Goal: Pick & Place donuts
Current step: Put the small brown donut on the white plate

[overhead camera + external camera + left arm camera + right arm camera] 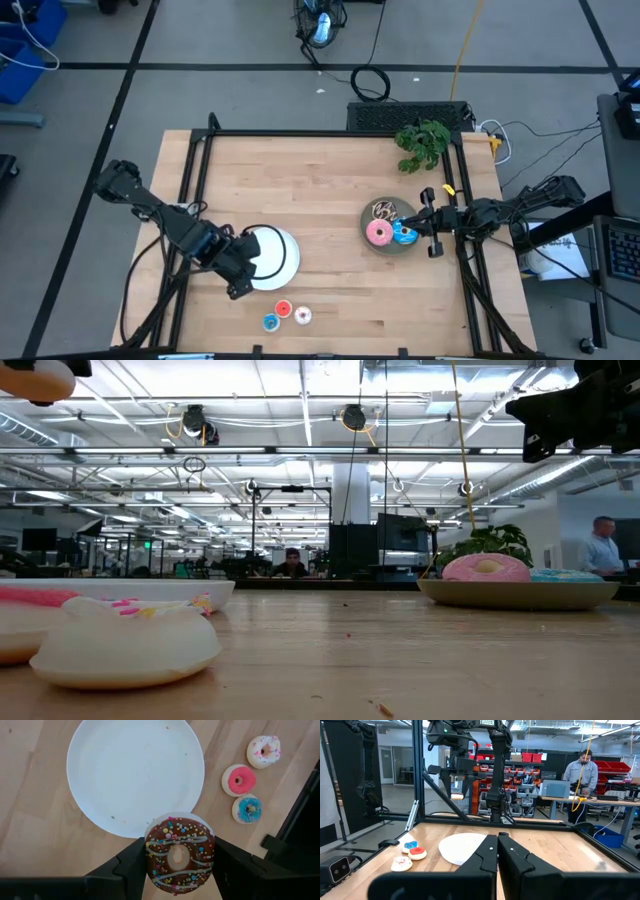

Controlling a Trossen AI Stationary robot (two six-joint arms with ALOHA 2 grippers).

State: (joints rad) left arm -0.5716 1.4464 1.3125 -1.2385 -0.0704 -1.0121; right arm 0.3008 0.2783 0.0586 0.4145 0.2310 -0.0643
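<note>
My left gripper (pixel 179 862) clamps the chocolate donut (pixel 180 852) — white plate (pixel 100 780) lies just above it in frame; right gripper (pixel 497 851) shut, empty.

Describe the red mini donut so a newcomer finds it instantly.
Start at the white plate on the table's left half. Just past its near edge lie three mini donuts; the red mini donut is the middle one, between the blue mini donut and the whitish mini donut.

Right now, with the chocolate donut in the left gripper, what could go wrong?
1. The chocolate-sprinkled toy donut hangs over the round white plate's rim; released there, it could tip onto the wooden table.
2. The left gripper pinches only its sides, so it may slip.
</note>
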